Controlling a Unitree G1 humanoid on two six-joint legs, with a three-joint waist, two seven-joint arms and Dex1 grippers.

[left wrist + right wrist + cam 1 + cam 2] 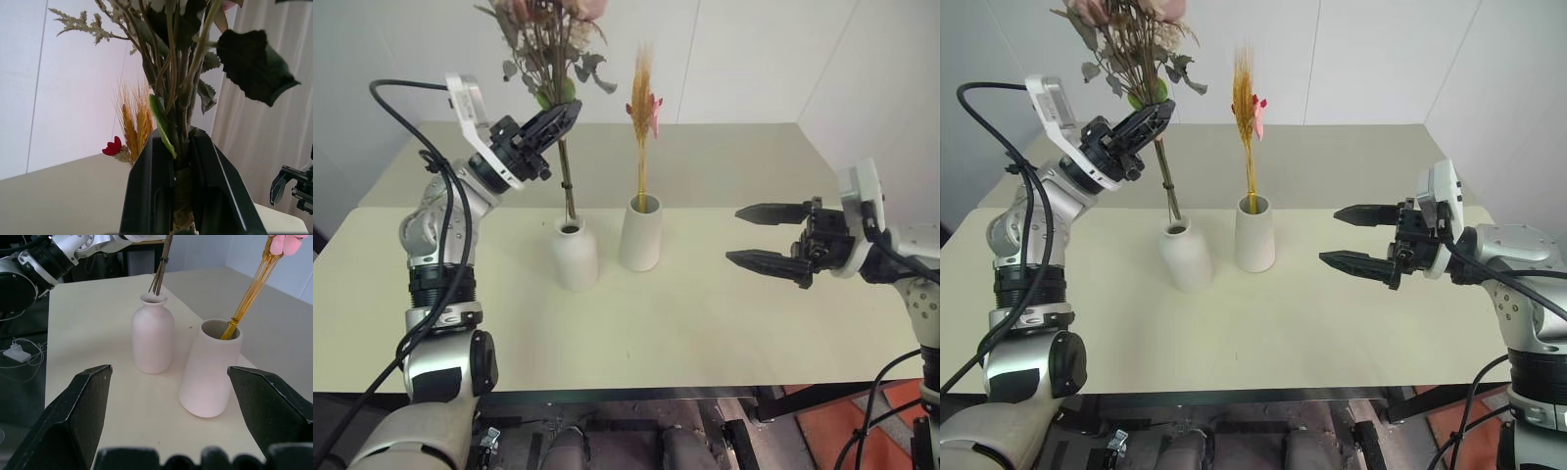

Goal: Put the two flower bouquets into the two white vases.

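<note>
Fingers of the right gripper (751,235) stand spread wide with nothing between them, held level above the right side of the pale table (705,323) and pointing toward the vases, well apart from them. Further in, near the middle of the table, the short bottle-shaped vase (575,255) stands upright just beside the taller cone vase (640,235), the short one on the robot's left; whether they touch cannot be told. The thin yellow-stemmed bunch (643,117) stands in the cone vase's wide mouth, its golden plume and small pink blossoms rising straight above. Above the short vase, the left gripper (563,116) is clamped on the stems of the bushy bouquet (548,39), with roses and leaves above the fingers and the stem ends reaching down to the narrow neck, at or just inside its opening.
</note>
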